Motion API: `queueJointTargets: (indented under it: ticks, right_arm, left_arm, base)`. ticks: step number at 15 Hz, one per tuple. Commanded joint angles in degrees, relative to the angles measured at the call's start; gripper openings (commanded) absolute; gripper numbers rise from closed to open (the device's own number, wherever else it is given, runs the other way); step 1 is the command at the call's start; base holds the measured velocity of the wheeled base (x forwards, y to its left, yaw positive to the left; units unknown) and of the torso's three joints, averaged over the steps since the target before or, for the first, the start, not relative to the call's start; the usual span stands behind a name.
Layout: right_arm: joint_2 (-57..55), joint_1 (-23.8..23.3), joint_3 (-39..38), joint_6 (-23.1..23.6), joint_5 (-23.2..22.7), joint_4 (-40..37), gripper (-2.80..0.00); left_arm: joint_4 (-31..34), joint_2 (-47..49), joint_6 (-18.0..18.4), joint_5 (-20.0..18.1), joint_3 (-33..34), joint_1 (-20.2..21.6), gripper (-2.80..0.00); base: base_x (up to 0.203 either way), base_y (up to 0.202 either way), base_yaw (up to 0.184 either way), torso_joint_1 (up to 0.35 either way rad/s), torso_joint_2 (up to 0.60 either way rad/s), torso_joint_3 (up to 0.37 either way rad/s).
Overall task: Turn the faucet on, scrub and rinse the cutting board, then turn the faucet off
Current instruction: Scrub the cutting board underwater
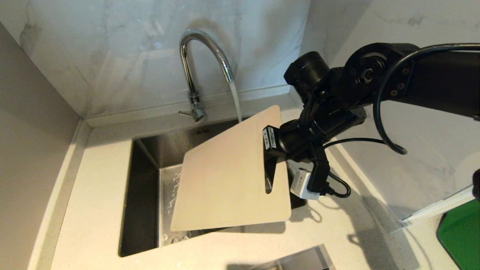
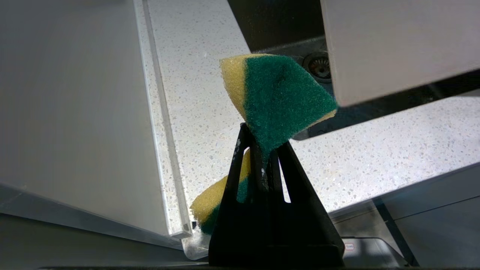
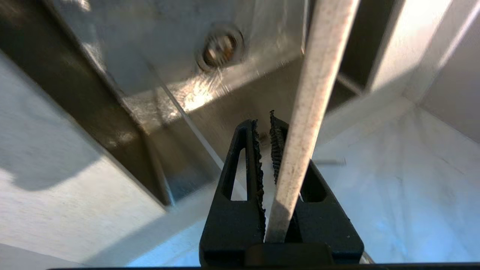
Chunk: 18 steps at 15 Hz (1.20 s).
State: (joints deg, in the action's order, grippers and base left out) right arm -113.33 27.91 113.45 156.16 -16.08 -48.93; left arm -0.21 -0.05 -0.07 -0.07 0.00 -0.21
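Right tool (image 3: 267,123) pinches cutting board (image 1: 228,176) edge — seemingly over sink (image 1: 142,180).

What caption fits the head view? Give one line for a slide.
Right gripper holds the cutting board tilted over the sink while the faucet runs.

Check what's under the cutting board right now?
The cutting board, held tilted by the right gripper, hangs over the steel sink. The left wrist view shows the drain below it. Wet basin floor shows at its left; the rest is covered.
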Motion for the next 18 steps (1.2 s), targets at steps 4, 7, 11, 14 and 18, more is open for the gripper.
queueJointTargets:
  ticks: [4,7,11,14,18]
  right_arm:
    - [-2.8,-0.8,0.0,1.1,-0.9,3.8,-2.8]
    - [-3.8,-1.3,0.0,1.2,-1.1,5.2,-2.8]
    - [-5.1,-3.1,0.0,2.0,-3.0,7.4,-2.8]
    - [-6.3,-3.6,0.1,2.0,-3.2,8.7,-2.8]
    - [-7.7,-4.1,0.1,2.0,-4.4,12.6,-2.8]
  left_arm:
    - [0.0,0.0,0.0,0.0,0.1,0.0,-2.8]
    - [-0.1,0.0,0.0,0.0,0.1,-0.1,-2.8]
    - [0.0,0.0,0.0,0.0,0.1,-0.1,-2.8]
    - [0.0,0.0,-0.1,0.0,0.1,-0.1,-2.8]
    - [0.0,0.0,-0.1,0.0,0.1,0.0,-2.8]
  base:
    - [0.0,0.0,0.0,0.0,0.0,0.0]
    - [0.0,0.0,0.0,0.0,0.0,0.0]
    - [0.0,0.0,0.0,0.0,0.0,0.0]
    - [0.0,0.0,0.0,0.0,0.0,0.0]
    - [0.0,0.0,0.0,0.0,0.0,0.0]
